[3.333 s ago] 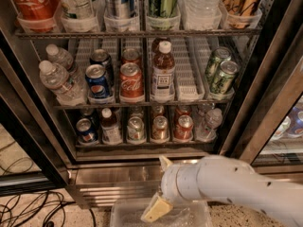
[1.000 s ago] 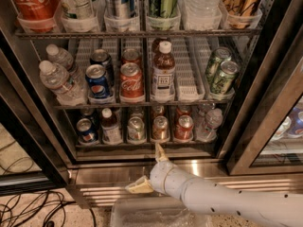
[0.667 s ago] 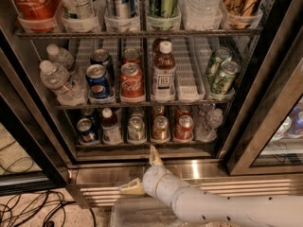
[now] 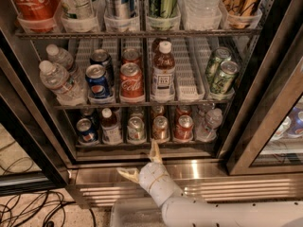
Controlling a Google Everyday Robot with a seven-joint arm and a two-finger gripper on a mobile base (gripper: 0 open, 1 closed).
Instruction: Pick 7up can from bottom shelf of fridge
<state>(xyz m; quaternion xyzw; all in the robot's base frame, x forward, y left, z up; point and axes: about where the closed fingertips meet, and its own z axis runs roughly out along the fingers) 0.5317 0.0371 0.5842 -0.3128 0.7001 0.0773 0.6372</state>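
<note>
The fridge [image 4: 265,103] stands open in front of me. On its bottom shelf [image 4: 189,148] the 7up can [image 4: 136,128], silvery with green print, stands upright in a lane left of centre. A bottle [image 4: 111,126] is on its left and a brownish can [image 4: 161,127] on its right. My gripper [image 4: 141,162] is open, just below the shelf's front edge and in front of the steel base panel [image 4: 227,173]. One fingertip [image 4: 155,148] points up toward the gap between the 7up can and the brownish can. The gripper holds nothing.
The bottom shelf also holds a blue Pepsi can [image 4: 85,129], a red can [image 4: 183,127] and a water bottle [image 4: 209,125]. The middle shelf holds cola cans, bottles and green cans [image 4: 221,77]. A glass door frame [image 4: 265,126] stands at the right. Cables [image 4: 28,209] lie on the floor at the left.
The arm has swung left and reached forward toward the bottom shelf. The gripper now sits lower, with its upper finger at the shelf's front edge.
</note>
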